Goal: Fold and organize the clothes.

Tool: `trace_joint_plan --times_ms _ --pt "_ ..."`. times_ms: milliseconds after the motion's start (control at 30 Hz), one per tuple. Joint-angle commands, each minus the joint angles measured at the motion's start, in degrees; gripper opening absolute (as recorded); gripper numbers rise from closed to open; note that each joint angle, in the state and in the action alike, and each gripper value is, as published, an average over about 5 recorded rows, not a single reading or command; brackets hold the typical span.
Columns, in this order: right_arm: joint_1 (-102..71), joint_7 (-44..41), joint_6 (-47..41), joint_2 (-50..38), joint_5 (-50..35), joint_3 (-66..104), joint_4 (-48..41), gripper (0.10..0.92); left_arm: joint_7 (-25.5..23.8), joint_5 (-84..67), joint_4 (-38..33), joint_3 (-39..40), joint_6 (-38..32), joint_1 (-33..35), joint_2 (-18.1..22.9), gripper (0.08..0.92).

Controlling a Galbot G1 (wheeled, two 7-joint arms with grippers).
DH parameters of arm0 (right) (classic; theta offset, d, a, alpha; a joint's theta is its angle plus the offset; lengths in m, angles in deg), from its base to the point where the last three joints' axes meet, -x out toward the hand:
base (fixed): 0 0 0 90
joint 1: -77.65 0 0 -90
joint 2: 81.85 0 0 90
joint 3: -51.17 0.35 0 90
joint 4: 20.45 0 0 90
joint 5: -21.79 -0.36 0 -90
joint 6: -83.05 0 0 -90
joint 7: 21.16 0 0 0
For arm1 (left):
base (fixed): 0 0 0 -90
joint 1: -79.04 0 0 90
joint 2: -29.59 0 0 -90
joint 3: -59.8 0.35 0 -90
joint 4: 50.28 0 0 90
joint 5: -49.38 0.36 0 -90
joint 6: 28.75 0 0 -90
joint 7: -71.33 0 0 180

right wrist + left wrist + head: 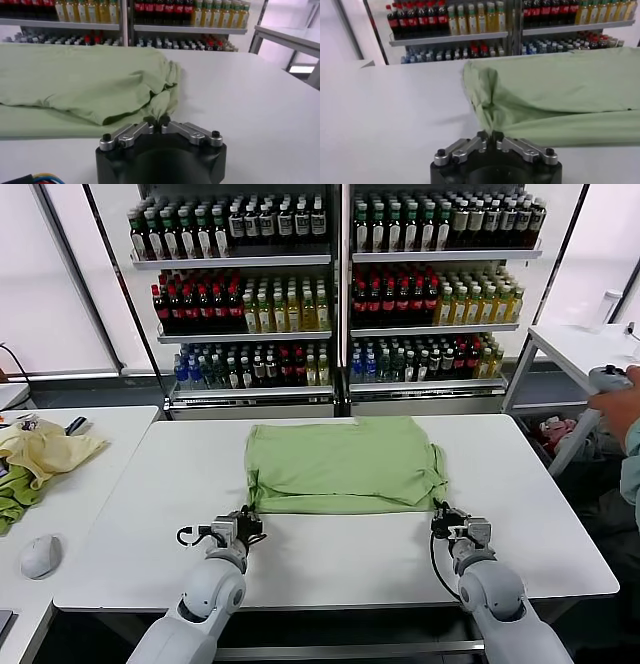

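The light green clothes (pixel 342 464) lie partly folded on the white table (pixel 330 559), in the middle toward the far side. My left gripper (pixel 249 515) is shut on the shirt's near left corner (pixel 490 125). My right gripper (pixel 438 512) is shut on the near right corner (pixel 160 107). In the left wrist view the left gripper (pixel 490 135) pinches a bunched fold of green cloth. The right gripper (pixel 156 121) pinches a similar fold in the right wrist view. Collar, buttons and print are hidden.
A second white table (pixel 70 484) on the left carries a pale yellow cloth (pixel 45 449), a darker green cloth (pixel 15 496) and a white mouse (pixel 41 555). Drink shelves (pixel 335 284) stand behind. A person (pixel 620 414) is at the right by another table (pixel 585 349).
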Motion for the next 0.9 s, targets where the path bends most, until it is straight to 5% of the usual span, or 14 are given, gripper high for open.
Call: trace_joint_plan --times_ms 33,500,767,900 --pt "-9.6 0.1 -0.2 -0.8 0.2 4.0 12.0 0.139 -0.1 0.0 -12.5 -1.6 -0.1 9.1 -1.4 0.109" --pt "-29.3 -1.0 0.8 0.4 8.0 10.9 27.5 0.139 -1.0 4.2 -26.9 -6.5 -0.2 28.7 -1.5 0.109" --pt "-32.0 -2.0 -0.5 1.6 11.3 11.3 29.5 0.151 -2.4 7.6 -29.2 -8.5 1.3 32.5 -1.1 0.11" --pt "-31.7 -2.4 1.0 1.8 11.5 11.8 31.1 0.227 -2.6 9.3 -29.7 -9.2 2.2 32.7 -1.3 0.141"
